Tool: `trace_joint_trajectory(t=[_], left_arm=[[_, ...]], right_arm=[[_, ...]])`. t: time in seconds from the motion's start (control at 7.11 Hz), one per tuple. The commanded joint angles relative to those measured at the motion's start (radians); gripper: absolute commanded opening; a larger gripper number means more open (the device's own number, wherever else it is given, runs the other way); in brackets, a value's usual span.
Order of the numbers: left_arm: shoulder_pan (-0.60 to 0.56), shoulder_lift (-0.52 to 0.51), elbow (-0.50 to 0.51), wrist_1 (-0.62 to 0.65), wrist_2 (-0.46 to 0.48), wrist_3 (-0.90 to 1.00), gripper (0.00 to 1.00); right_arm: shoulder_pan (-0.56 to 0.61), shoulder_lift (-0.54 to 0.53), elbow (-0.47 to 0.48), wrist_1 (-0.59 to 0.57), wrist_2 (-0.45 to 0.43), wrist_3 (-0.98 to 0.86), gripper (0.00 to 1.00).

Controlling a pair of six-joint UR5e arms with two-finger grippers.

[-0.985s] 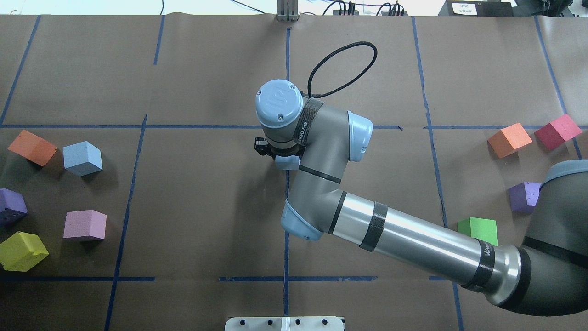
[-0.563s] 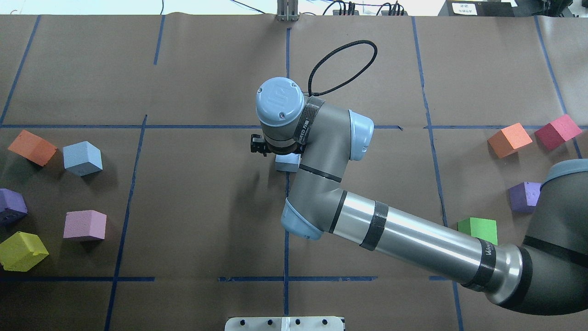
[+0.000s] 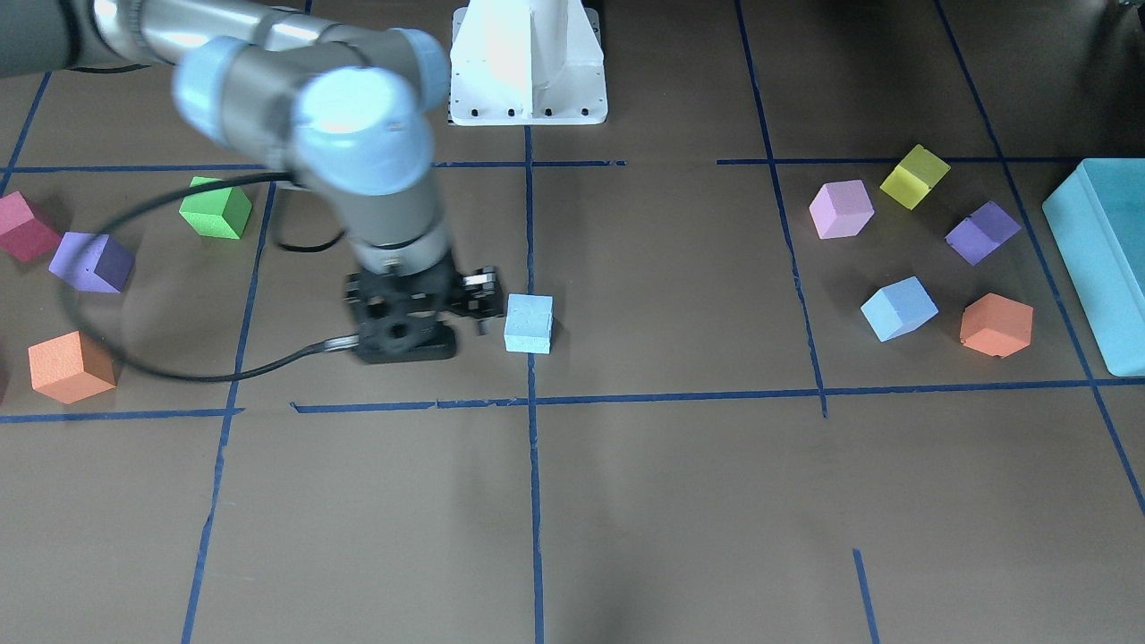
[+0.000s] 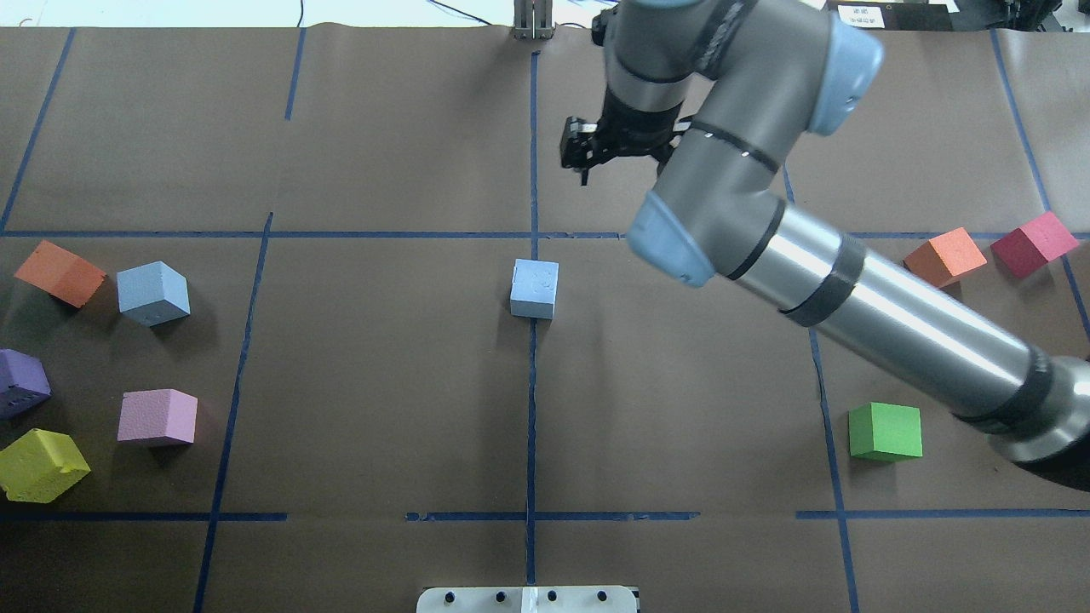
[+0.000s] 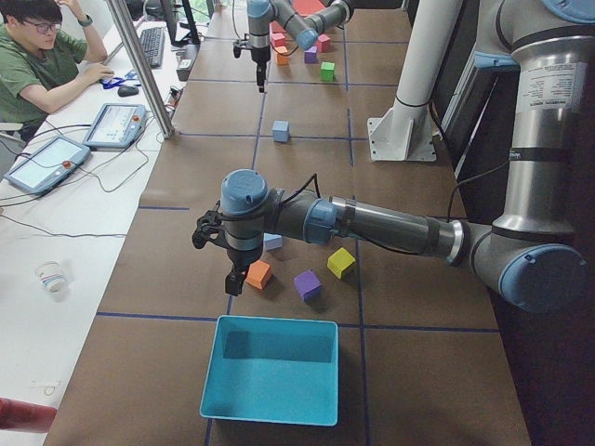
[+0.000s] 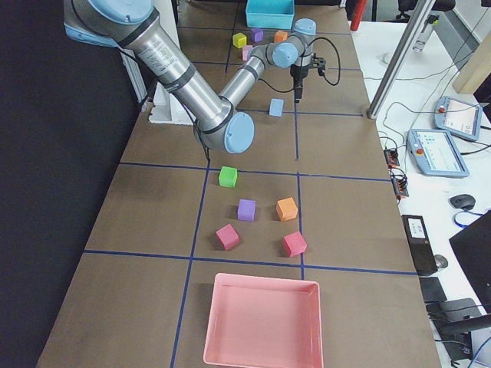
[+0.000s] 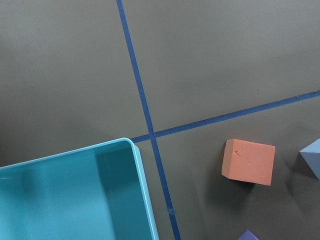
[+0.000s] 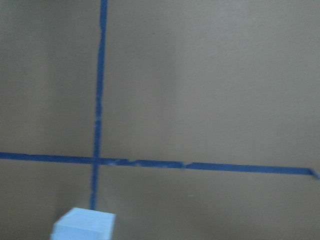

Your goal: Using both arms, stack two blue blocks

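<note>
The right arm's black two-finger gripper (image 4: 584,166) has gone up and away to the far side of the brown paper-covered table (image 4: 383,409). It has left one pale blue foam cube (image 4: 535,289) alone in the middle, sitting on the blue tape line (image 4: 530,409). The gripper holds nothing, but I cannot tell how wide its jaws are. The other pale blue foam cube (image 4: 153,293) sits far off on the left, just beside an orange foam cube (image 4: 60,272). The left arm's gripper (image 5: 231,279) hangs over that side, near the big teal box (image 5: 270,372). I cannot tell how its jaws stand.
</note>
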Motion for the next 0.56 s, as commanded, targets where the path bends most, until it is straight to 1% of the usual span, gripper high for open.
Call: trace_joint_trajectory(t=[0.0,0.14,0.28,0.42], left_arm=[[0.094,-0.01,-0.006,-0.012,0.003,-0.005,1.0],[0.131,-0.019,-0.009,-0.038,0.005,-0.171,1.0],[0.191,-0.018,-0.024,-0.111,0.011,-0.397,1.0],[0.251,-0.016,-0.033,-0.196,0.018,-0.642,1.0]], right_arm=[[0.257,-0.294,0.179,-0.037,0.153,-0.45,0.99],[0.341,-0.406,0.204,-0.04,0.161,-0.651,0.99],[0.421,-0.497,0.202,-0.04,0.161,-0.852,0.99],[0.525,-0.587,0.192,-0.04,0.169,-1.062,0.99]])
